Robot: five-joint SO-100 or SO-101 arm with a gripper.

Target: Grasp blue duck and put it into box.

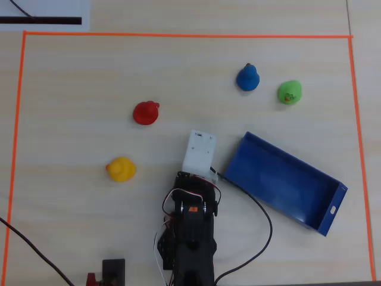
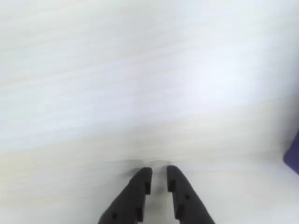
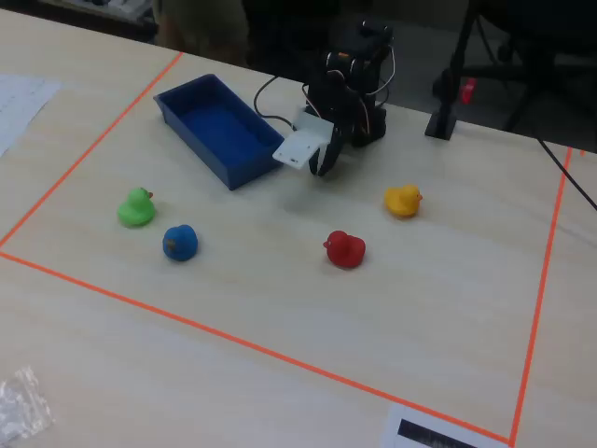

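Observation:
The blue duck [image 1: 247, 78] stands on the pale table, far from the arm and next to a green duck [image 1: 289, 92]; in the fixed view the blue duck [image 3: 179, 242] is at the left front. The box [image 1: 280, 179] is a long blue tray lying empty just right of the arm in the overhead view, and it shows at the back left in the fixed view [image 3: 215, 121]. My gripper [image 2: 159, 170] hangs low over bare table beside the box's near end, its jaws a narrow slit apart with nothing between them. It also shows in the fixed view [image 3: 322, 168].
A red duck [image 1: 146, 112] and a yellow duck [image 1: 121, 169] stand left of the arm in the overhead view. Orange tape [image 1: 178, 34] frames the work area. A black cable [image 1: 262, 220] loops beside the arm's base. A blue sliver of the box [image 2: 293, 154] shows in the wrist view.

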